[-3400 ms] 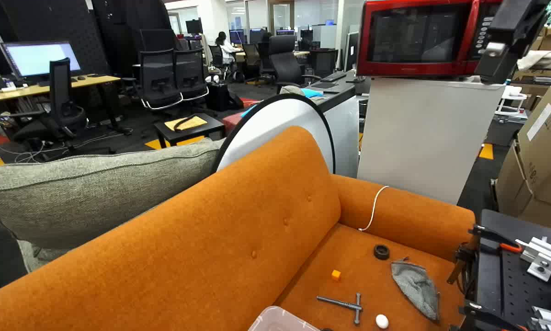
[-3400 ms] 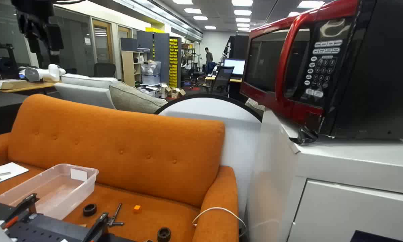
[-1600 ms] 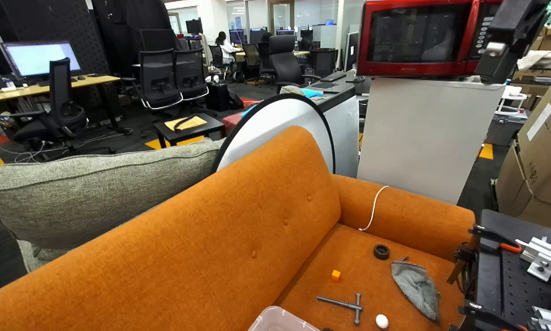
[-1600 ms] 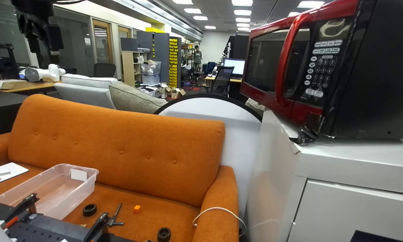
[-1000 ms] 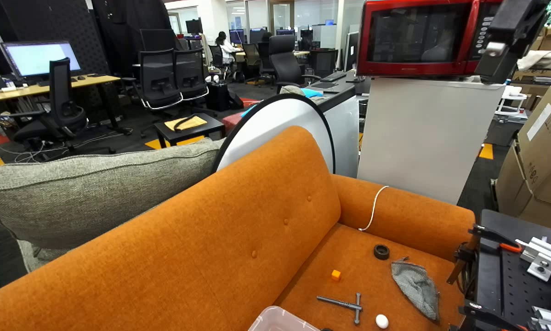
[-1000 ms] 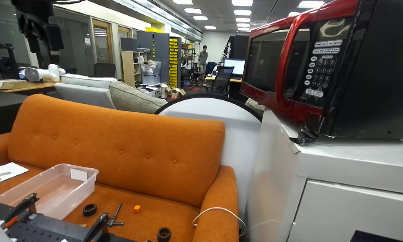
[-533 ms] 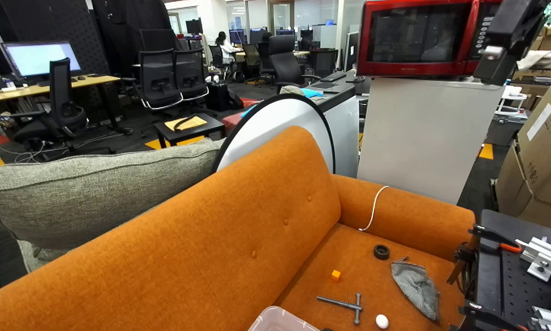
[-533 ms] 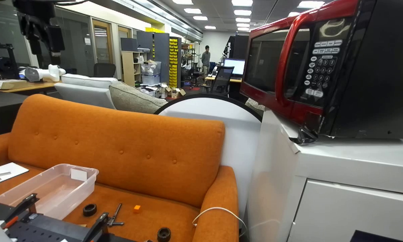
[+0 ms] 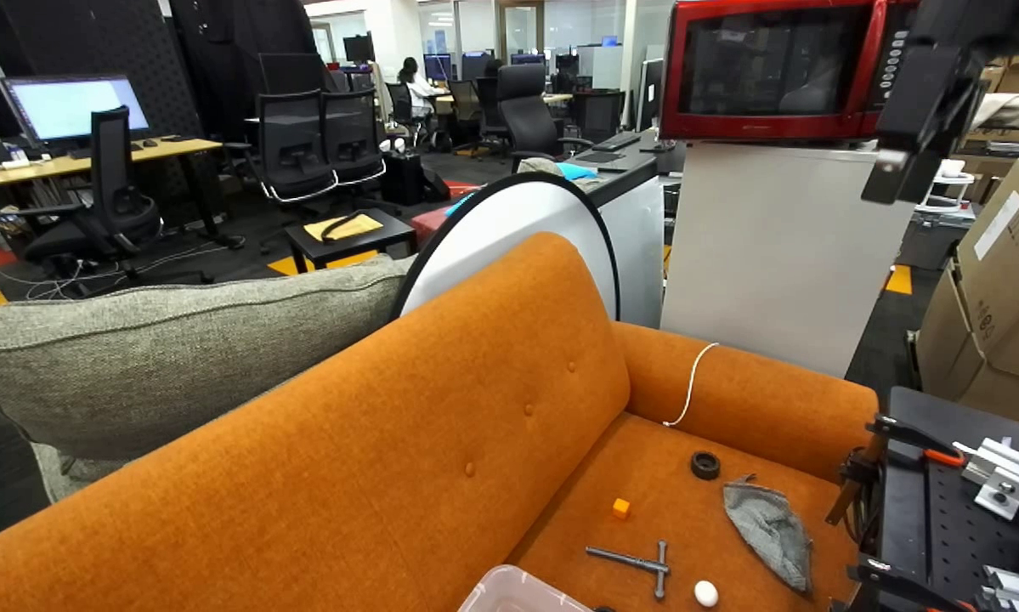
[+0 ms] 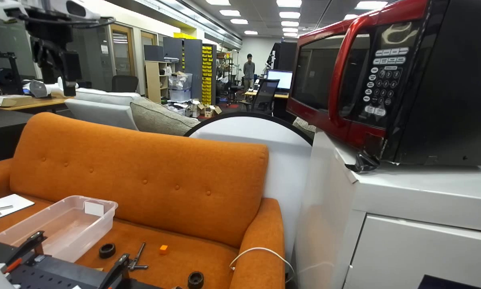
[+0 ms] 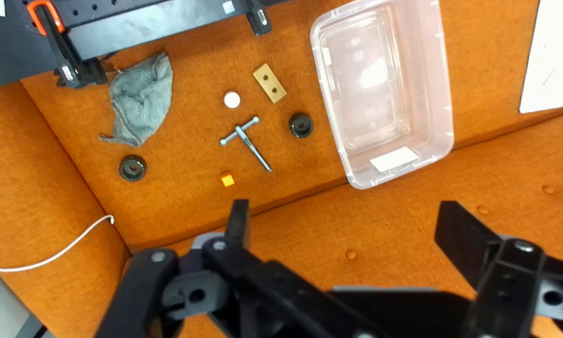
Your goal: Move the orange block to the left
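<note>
Okay, I'm on the wrist view, and my black gripper (image 11: 344,218) is spread wide, the orange upholstered sofa (image 10: 192,257) showing through the gap. And there it is: the tiny bright yellow-orange block (image 11: 227,180), sitting right on the sofa! It lies between the padded armrest (image 10: 264,224) and the grey metal T-shaped tool (image 11: 245,137), near the tool but apart from it. I spot a small white ball (image 11: 232,99) near the tool's crossbar, too. In both exterior views, my gripper hangs well above them all.
</note>
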### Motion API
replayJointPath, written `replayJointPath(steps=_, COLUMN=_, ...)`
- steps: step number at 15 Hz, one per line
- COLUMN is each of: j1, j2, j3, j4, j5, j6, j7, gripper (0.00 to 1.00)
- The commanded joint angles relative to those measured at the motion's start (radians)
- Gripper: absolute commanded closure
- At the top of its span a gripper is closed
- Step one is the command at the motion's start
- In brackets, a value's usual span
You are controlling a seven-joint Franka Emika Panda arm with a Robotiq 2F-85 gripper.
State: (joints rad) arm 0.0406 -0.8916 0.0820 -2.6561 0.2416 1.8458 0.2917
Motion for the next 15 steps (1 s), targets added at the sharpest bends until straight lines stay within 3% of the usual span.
replayJointPath(steps=1, j1=-0.036, j2=0.089, j3=0.036, j4=-0.114, j5=-0.02, j6=0.093, j7=-0.004, gripper=0.0)
replayJointPath(steps=4, j1=-0.037, j2=0.248, j3=0.054, j4=-0.163, j5=-0.035, j6=0.237, j7=0.012, gripper=0.0)
replayJointPath(steps=5, j1=-0.017, j2=0.167, j3=0.028, j4=-0.17, j5=-0.021, j6=0.172, j7=0.001, gripper=0.0)
replayJointPath(steps=8, j1=-0.015, j2=0.266, j3=0.032, j4=-0.157, j5=-0.027, j6=0.229, j7=0.003, gripper=0.0)
replayJointPath(steps=15, j1=-0.016, j2=0.26, j3=0.033, j4=-0.152, j5=-0.027, j6=0.229, j7=0.004, gripper=0.0)
